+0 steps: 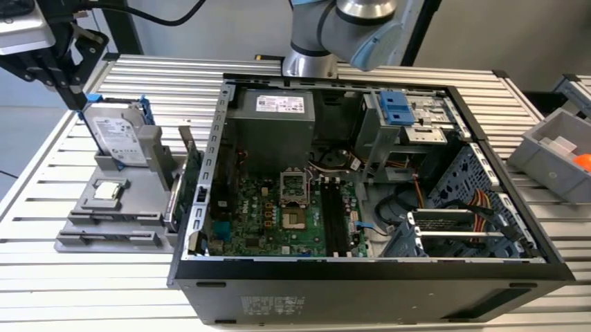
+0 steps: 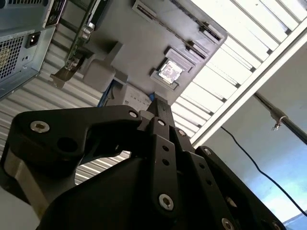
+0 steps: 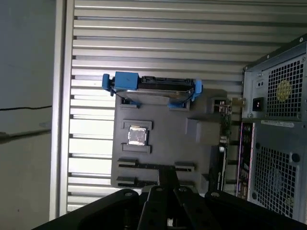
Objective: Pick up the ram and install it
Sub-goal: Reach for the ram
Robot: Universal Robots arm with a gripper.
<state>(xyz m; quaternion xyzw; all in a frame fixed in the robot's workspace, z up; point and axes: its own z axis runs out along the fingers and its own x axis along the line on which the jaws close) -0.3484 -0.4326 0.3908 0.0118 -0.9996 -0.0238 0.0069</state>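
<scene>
While the gripper [image 1: 76, 104] hangs above the hard drive [image 1: 120, 138] at the exterior view's left, its jaws appear closed on each other with nothing between them. In both wrist views the linkage converges to one narrow tip.

The ram [image 1: 191, 169] is taken here to be the thin sticks held in the long slotted holders. It runs along the front of the grey fixture [image 1: 138, 207] in the exterior view. It is untouched and apart from the gripper, with the drive and its holder between the two. The processor chip [image 1: 109, 190] lies flat on the fixture, just beside the drive's holder. The dark memory slots [image 1: 333, 214] run along the motherboard inside the case; whether any is filled cannot be told.

Hazards, as judged:
- **Collision:** the ram stands low in its slotted holders. A descent slightly off line could strike the holders.
- **Poor grip:** a board this thin, gripped off centre, could tilt or slip.
- **Binding:** a tilted board meeting a slot could bind and load the motherboard.
</scene>
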